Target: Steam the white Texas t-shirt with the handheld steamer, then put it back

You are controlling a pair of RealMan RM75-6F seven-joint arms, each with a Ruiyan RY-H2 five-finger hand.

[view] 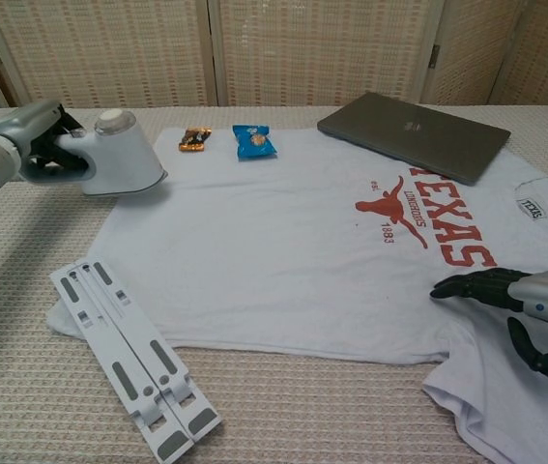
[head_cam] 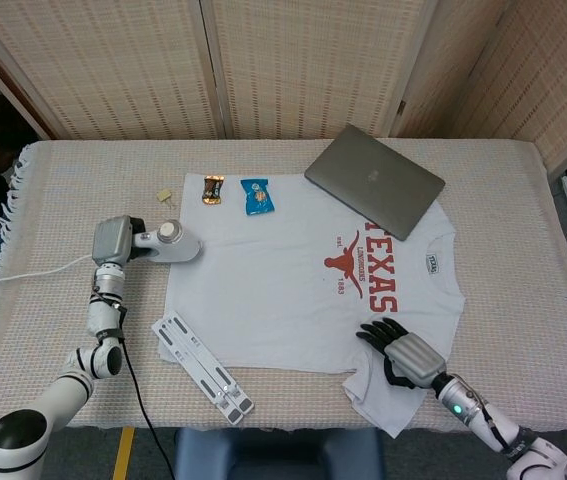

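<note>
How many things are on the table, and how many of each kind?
T-shirt: 1
Steamer: 1
Laptop: 1
Folding stand: 1
Snack packets: 2, brown and blue
Small tan bit: 1
Total: 7

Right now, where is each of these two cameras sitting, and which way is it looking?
Head view: high up, looking steeply down at the whole table; both arms show.
Chest view: low, facing across the table toward the screens; forearms only.
Both share the t-shirt, the steamer held by the left robot hand, and the right robot hand.
</note>
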